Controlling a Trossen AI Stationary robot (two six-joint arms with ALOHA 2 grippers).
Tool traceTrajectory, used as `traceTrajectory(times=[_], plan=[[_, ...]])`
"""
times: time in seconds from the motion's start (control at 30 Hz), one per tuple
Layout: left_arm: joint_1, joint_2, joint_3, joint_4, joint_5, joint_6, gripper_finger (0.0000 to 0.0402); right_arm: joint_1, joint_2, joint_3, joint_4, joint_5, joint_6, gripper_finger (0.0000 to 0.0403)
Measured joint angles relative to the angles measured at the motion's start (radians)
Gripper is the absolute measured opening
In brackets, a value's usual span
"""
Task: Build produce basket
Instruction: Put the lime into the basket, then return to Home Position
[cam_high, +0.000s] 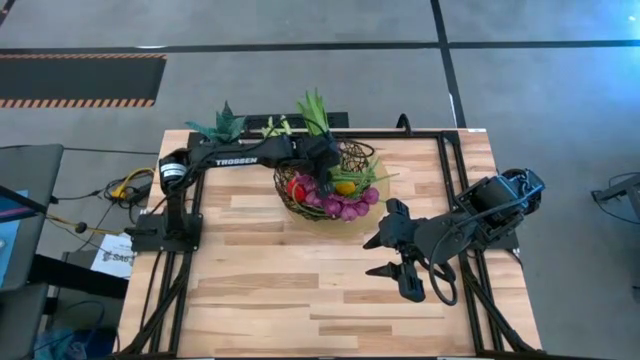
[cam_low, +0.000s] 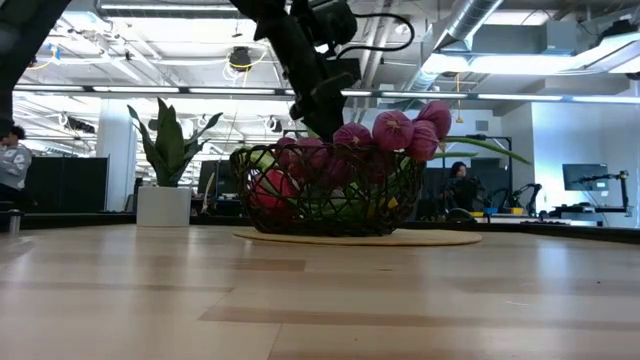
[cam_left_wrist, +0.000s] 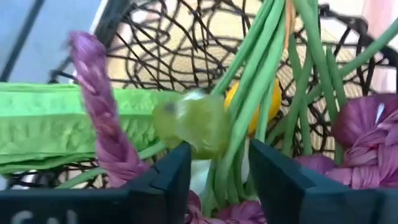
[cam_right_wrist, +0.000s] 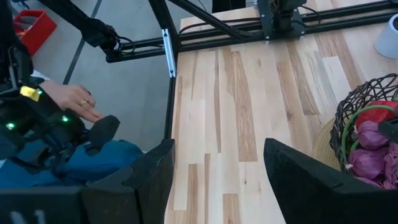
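So, quick rundown:
basket: on the tan mat, far-middle of the table
produce: onion string, red pepper, lemon, beans piled inside
left gripper: over the basket, fingers parted, lime just off the tips, nothing pinched
right gripper: wide open, empty, over bare table well apart from the basket

The left end effector hangs over the produce-filled basket; the right end effector waits apart, fingers spread.
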Motion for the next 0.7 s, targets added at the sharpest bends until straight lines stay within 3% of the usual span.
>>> traceTrajectory(times=[0.27,0.5,0.7], plan=[[-0.002,-0.071,0.000,-0.078,-0.006,-0.051,0.0194,0.000,0.000,0.000,-0.001,0.000,-0.002,0.0265],[-0.023,-0.207,0.000,-0.238,-0.008,-0.100,0.0193,-0.009,0.000,0.000,-0.001,0.002,-0.061,0.0265],[-0.142,-0.353,0.000,-0.397,-0.009,-0.149,0.0192,-0.039,-0.006,0.000,-0.009,0.003,-0.080,0.0265]])
